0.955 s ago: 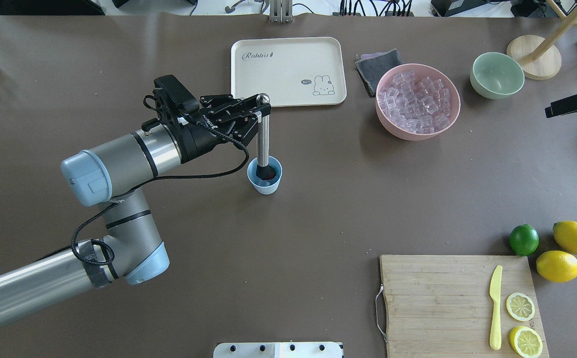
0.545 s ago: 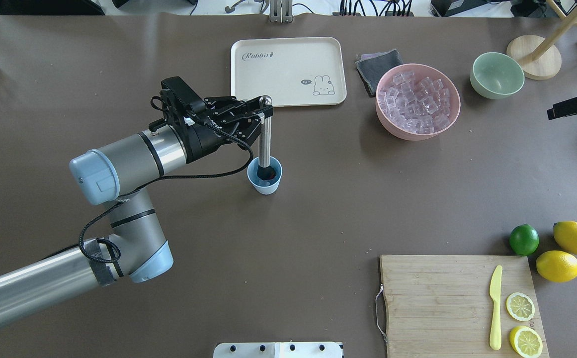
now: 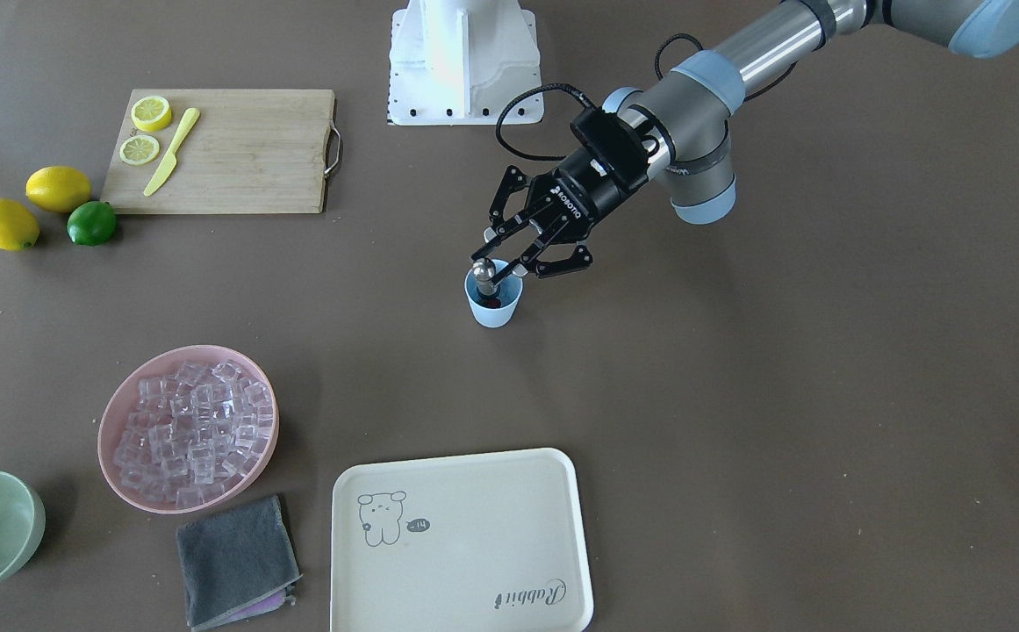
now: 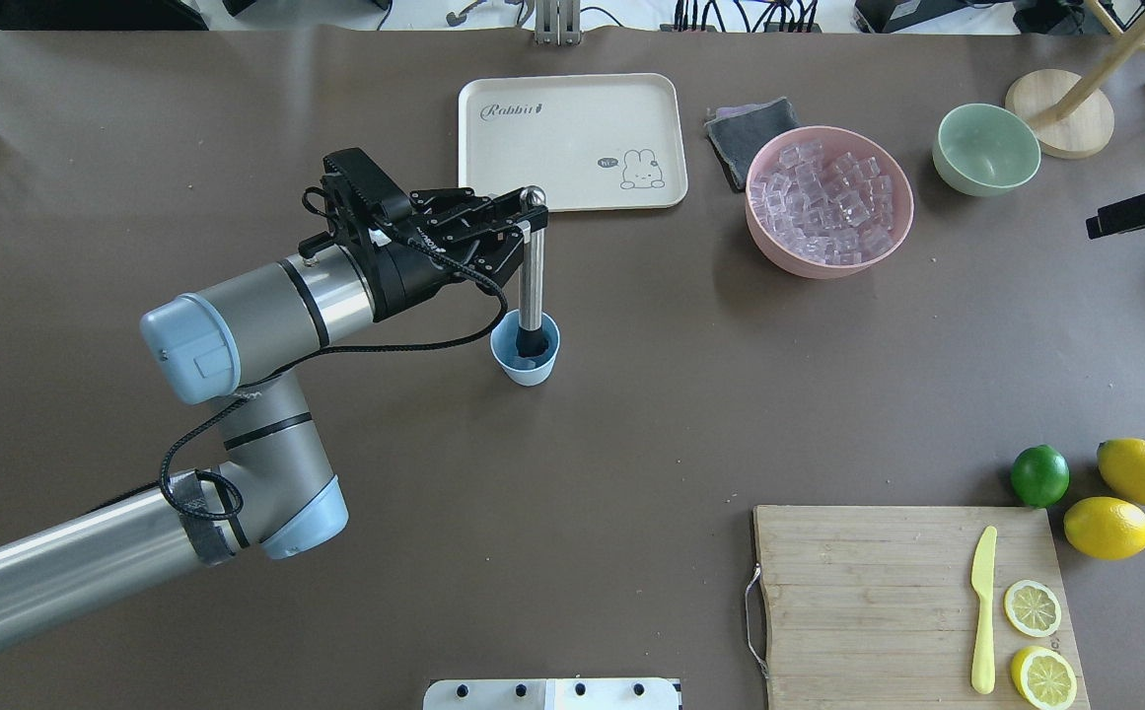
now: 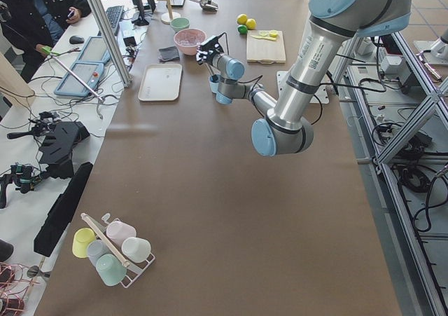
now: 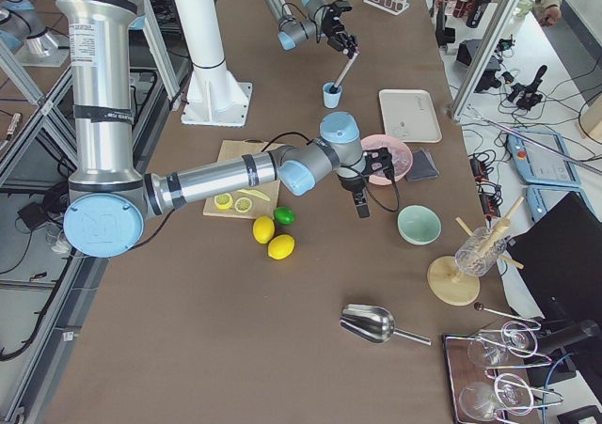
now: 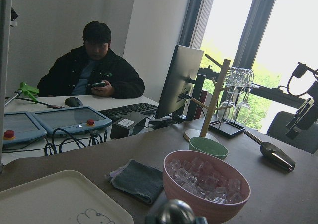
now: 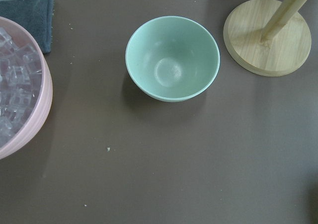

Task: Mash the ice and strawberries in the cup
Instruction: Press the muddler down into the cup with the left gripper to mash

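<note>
- The left end effector [image 4: 518,222] is clenched on a steel muddler [image 4: 531,276], gripping it just under the rounded top. The rod's dark head stands inside the cup [image 4: 528,373].
- Across the last second the wrist has drifted a little toward the tray side and to the right in the overhead view. It carries the muddler's top with it, while the foot of the rod stays in the cup.
- A second ago a red patch showed beside the dark head from above. Now the head covers it in that view. Only a sliver of the strawberries [image 3: 493,304] shows low in the cup from the front-facing camera.
- The cup has not moved on the bench [image 4: 631,444]. It stands upright, near the tray and well apart from the pink bowl [image 4: 828,271].
- The ice [image 4: 828,202] lies heaped in that pink bowl. Whether any cubes are under the muddler in the cup I cannot tell.
- My reading is that a pressing stroke is under way, with the head bearing on the berry. The mashing looks begun but not finished.
- Nothing steadies the cup, so a sideways push from the rod could tip it.
- The right end effector [image 4: 1109,217] hangs at the far right, away from the work. It is open.
</note>
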You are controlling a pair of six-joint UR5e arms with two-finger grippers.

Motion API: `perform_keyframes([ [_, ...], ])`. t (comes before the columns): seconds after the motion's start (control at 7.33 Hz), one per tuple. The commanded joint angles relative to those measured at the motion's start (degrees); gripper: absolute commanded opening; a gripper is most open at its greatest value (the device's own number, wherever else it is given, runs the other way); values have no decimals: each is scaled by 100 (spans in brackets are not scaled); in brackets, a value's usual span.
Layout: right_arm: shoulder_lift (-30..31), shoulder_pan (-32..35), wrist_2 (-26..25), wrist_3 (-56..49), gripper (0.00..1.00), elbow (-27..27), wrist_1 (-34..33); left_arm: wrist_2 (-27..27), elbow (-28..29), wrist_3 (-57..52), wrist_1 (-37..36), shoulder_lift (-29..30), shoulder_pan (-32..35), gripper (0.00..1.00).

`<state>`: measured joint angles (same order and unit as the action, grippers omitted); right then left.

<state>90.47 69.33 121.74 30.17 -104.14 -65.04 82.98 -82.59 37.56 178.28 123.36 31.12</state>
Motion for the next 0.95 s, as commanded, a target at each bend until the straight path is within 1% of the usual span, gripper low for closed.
perform_keyframes([
  [0.0,49,2,8,7,100,-62,0,-1,-231,41,5,-22,-9,0],
  [0.27,207,2,25,7,100,-254,0,-1,-214,41,92,-66,-18,0],
  [0.55,295,2,8,7,100,-300,0,-1,-170,41,110,-145,-18,0],
  [0.82,322,2,8,7,100,-300,0,-27,57,41,110,-84,-45,0],
])
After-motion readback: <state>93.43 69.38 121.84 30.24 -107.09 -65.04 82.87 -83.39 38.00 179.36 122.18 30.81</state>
